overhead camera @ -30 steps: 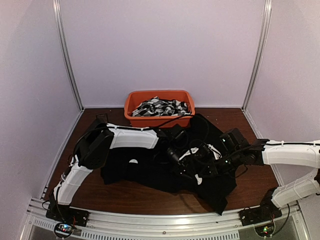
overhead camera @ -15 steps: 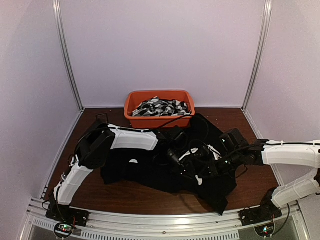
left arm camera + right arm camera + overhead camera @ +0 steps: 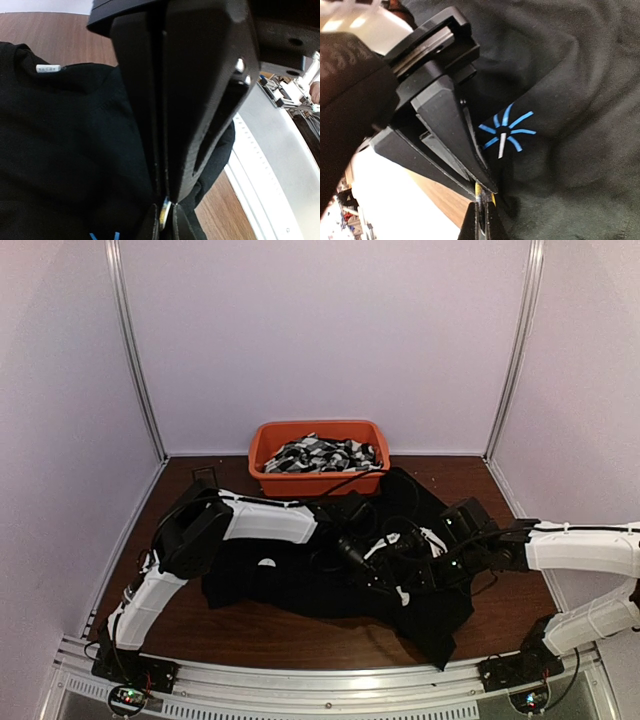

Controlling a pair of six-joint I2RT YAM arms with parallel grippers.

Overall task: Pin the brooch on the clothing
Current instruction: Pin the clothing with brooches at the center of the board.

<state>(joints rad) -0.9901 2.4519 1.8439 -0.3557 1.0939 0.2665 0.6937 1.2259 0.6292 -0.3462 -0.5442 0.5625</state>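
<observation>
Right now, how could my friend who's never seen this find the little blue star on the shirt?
Start at the brown table, where a big black shirt lies in front of the orange bin. On the shirt's front is the starburst mark: thin light-blue rays around one white stroke, the only blue on that black cloth.

Left wrist: left fingers point(image 3: 200, 100) are filling the middle of the frame, blurring up close and hiding the shirt point(image 3: 60, 150) behind them. Brooch point(image 3: 164, 212) is showing only as a tiny glint at their tips. Its shape isn't resolving, and I'm not able to tell which fingers are gripping it. Starburst point(image 3: 102, 235) is getting clipped by the bottom edge. Tag point(image 3: 48, 68) print is coming out too small to read. Right wrist: right fingers point(image 3: 469, 227) are running off the bottom edge. Top cam: both arms are covering the shirt's middle, and the fingertips are merging into black cloth.
</observation>
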